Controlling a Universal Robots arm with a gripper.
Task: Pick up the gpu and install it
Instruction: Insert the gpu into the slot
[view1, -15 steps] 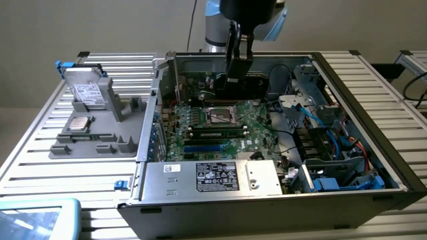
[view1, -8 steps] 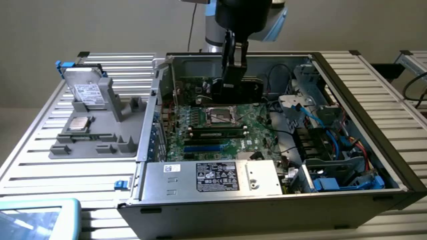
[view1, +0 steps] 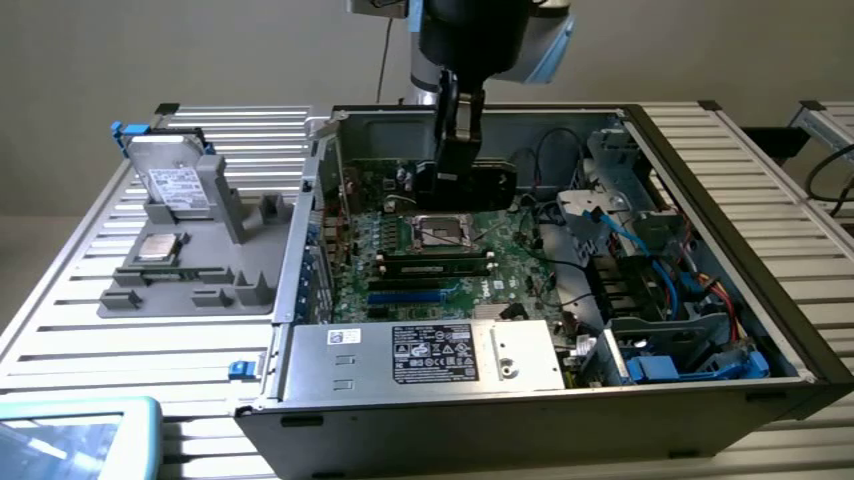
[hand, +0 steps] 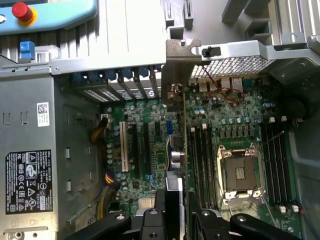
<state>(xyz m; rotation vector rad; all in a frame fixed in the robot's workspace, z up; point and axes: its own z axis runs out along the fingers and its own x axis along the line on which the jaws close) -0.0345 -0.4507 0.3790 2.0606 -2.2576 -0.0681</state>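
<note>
I have the pincer closed narrowly on the gpu, a flat card with a green board, black shroud and silver metal end bracket. The wrist view shows it edge-on as a thin strip clamped between the two black fingers. Its lower edge is hidden from me there, so I cannot tell whether it touches anything.

My landmark is the empty square silver CPU socket on the green motherboard. In the wrist view the card runs just beside the socket, past the black memory slots next to it, with the bracket reaching toward the perforated rear wall of the open black computer case.

In the exterior view the gpu is a dark block under the pincer, hanging above the socket. The fingers cover part of it, and the arm above is cut off by the frame.

The silver power supply box with a black label sits on the near side of the socket. Well apart from the socket, at the exterior view's left, a grey plastic holder carries a silver white-labelled drive and a small square silver chip.
</note>
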